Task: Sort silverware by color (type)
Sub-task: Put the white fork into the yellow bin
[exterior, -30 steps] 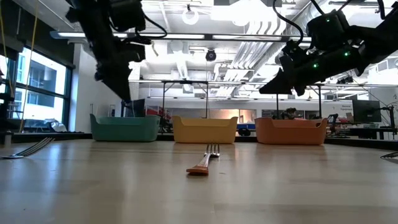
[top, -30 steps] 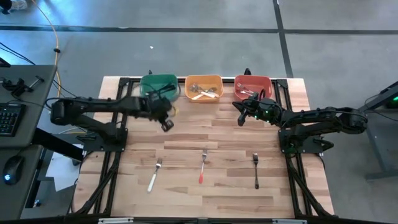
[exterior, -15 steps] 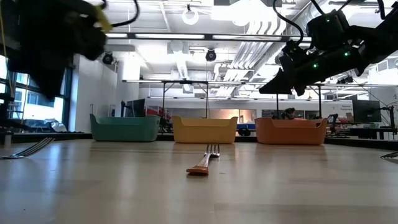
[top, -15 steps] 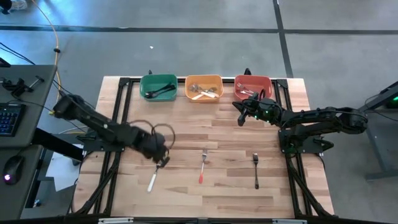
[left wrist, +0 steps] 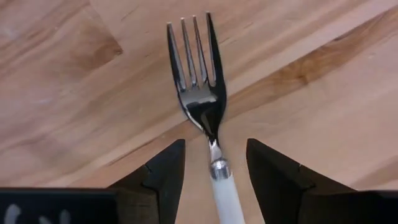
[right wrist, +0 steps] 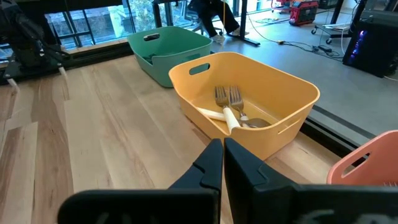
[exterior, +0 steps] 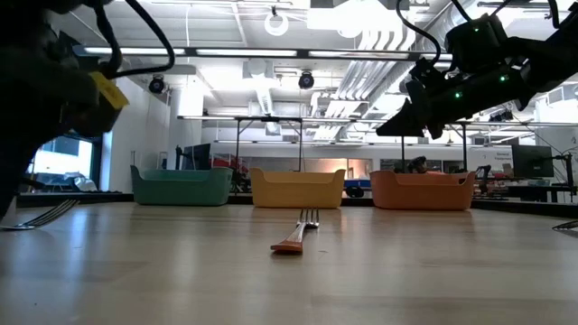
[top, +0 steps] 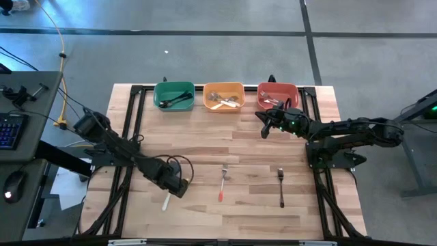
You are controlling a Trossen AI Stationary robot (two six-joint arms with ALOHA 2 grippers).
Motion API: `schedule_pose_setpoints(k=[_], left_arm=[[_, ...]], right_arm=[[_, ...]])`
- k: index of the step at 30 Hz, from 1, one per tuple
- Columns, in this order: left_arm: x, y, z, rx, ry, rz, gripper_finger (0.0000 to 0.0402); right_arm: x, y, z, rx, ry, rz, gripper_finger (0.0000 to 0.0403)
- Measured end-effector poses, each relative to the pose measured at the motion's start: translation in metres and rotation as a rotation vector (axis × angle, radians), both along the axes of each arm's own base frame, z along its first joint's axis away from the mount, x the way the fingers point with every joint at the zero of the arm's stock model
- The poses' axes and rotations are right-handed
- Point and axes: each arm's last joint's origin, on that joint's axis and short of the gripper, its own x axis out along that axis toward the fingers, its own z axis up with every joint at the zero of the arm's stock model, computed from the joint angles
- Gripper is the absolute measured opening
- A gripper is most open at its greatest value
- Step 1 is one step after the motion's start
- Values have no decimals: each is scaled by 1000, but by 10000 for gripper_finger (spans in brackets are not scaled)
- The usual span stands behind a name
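Note:
A white-handled fork (left wrist: 210, 118) lies flat on the wooden table at the near left, tines toward the far edge. My left gripper (left wrist: 214, 150) hangs low over it, open; its fingers stand on either side of the fork's neck (left wrist: 214, 147) without touching it. From above, that gripper (top: 179, 186) covers the fork's head, and only the white handle (top: 166, 202) shows. My right gripper (top: 263, 127) is shut on nothing and hovers in front of the red bin (top: 277, 95). A red-handled fork (top: 222, 183) and a black-handled fork (top: 280, 186) lie flat nearby.
Along the far edge stand a green bin (top: 173, 95) holding a black utensil, an orange bin (right wrist: 249, 99) with white-handled forks, and the red bin with silverware. A black frame (top: 130, 137) runs along the table's sides. Bare wood lies between the bins and the forks.
My left gripper has swung from just in front of the green bin toward the table's near edge and come down over the white-handled fork. The fork has stayed where it was. My right arm has kept still.

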Motion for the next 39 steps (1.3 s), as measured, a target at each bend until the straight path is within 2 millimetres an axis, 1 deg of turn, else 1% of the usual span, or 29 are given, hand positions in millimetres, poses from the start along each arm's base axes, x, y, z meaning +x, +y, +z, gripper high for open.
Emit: schedule_pose_setpoints(k=[3,6,9,13,14,18,20,22,23,28,32,39], left_arm=[[2,-2,-6,-2,22,10,150],[2,-2,-11,0,51,5,123],[1,-3,-11,11,52,-42,84],[1,-1,-11,13,49,-108,22],[2,0,-11,8,48,-123,12],[8,15,-7,-7,43,-181,8],[13,29,-6,20,21,-205,4],[19,47,-1,109,-26,-221,4],[22,56,1,128,-41,-225,3],[31,100,19,201,-115,-280,2],[42,142,40,292,-172,-323,1],[66,224,73,515,-231,-418,1]], right_arm=[[0,0,0,0,0,0,0],[0,0,0,0,0,0,0],[0,0,0,-2,1,1,0],[0,0,0,-2,2,0,0],[0,0,0,-2,2,1,0],[0,0,0,-2,2,0,0],[0,0,0,-2,2,0,0],[0,0,0,-2,3,0,0],[0,0,0,-2,3,1,0],[0,0,0,-2,3,1,0],[0,0,0,-2,3,0,0],[0,0,0,-2,3,0,0]])
